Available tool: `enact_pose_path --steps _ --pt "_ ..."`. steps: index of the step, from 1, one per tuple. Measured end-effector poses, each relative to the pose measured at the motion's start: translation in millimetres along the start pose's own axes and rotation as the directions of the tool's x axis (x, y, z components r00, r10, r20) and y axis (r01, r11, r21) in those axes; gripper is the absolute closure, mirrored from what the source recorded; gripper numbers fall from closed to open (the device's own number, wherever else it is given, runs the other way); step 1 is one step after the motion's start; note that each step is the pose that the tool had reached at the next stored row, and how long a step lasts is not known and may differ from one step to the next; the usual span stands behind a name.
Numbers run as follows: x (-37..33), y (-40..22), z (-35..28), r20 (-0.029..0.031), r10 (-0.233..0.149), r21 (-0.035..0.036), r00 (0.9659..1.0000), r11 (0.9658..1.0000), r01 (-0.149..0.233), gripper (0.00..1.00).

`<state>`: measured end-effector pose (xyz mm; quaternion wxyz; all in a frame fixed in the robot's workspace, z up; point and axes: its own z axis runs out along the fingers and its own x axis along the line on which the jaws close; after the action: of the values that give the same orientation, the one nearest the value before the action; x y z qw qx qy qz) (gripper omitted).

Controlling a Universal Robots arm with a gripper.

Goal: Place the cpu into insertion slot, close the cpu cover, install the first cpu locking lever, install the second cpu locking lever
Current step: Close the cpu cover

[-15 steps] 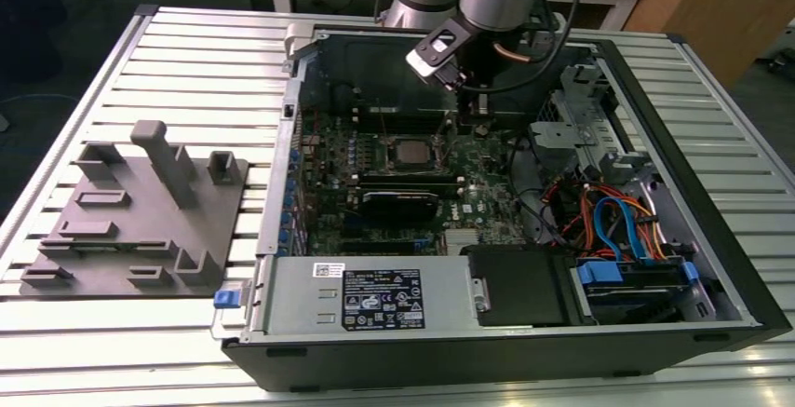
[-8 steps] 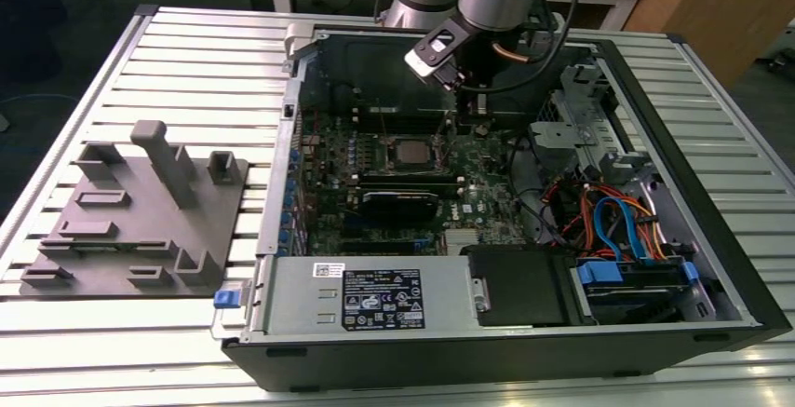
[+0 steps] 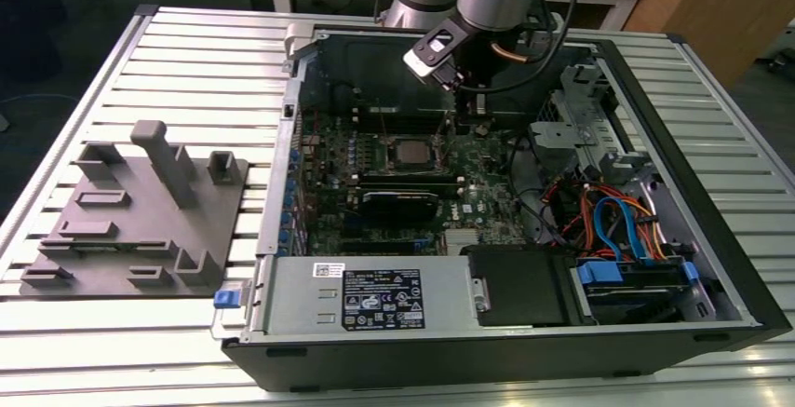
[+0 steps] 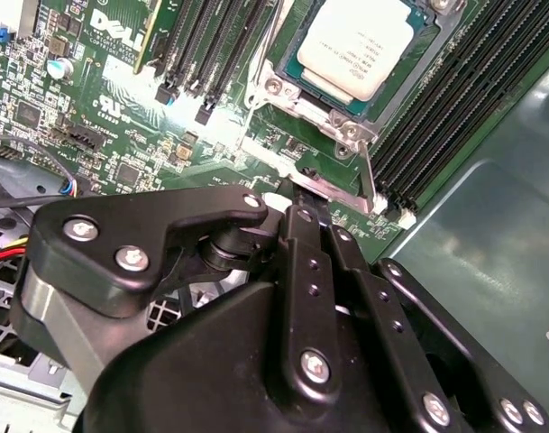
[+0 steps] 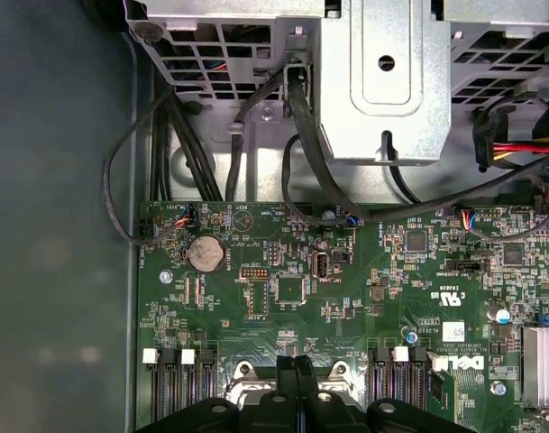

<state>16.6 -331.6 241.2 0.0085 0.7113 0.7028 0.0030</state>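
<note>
Your gripper (image 5: 295, 374) has its two black fingers pressed together, with no gap showing between them in the first wrist view. Nothing is pinched. In the second wrist view its tips (image 4: 299, 194) sit low over the green motherboard (image 4: 121, 108), just beside a thin silvery lever (image 4: 368, 176) at the edge of the insertion slot (image 4: 348, 135). Contact with the lever cannot be judged.

The cpu (image 4: 357, 47) lies flat in the insertion slot, metal top up. It is square, so no long axis; its edges run parallel to the memory slots (image 4: 445, 117) alongside.

In the exterior view the gripper (image 3: 468, 107) hangs inside the open computer case (image 3: 522, 351), behind the cpu (image 3: 408, 153) and toward the exterior view's right.
</note>
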Motion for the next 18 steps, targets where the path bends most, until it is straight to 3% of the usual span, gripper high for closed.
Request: enact_pose_path --steps 18 --pt "0.0 -5.2 0.1 0.0001 0.000 0.0000 1.0000 1.0000 0.000 0.89"
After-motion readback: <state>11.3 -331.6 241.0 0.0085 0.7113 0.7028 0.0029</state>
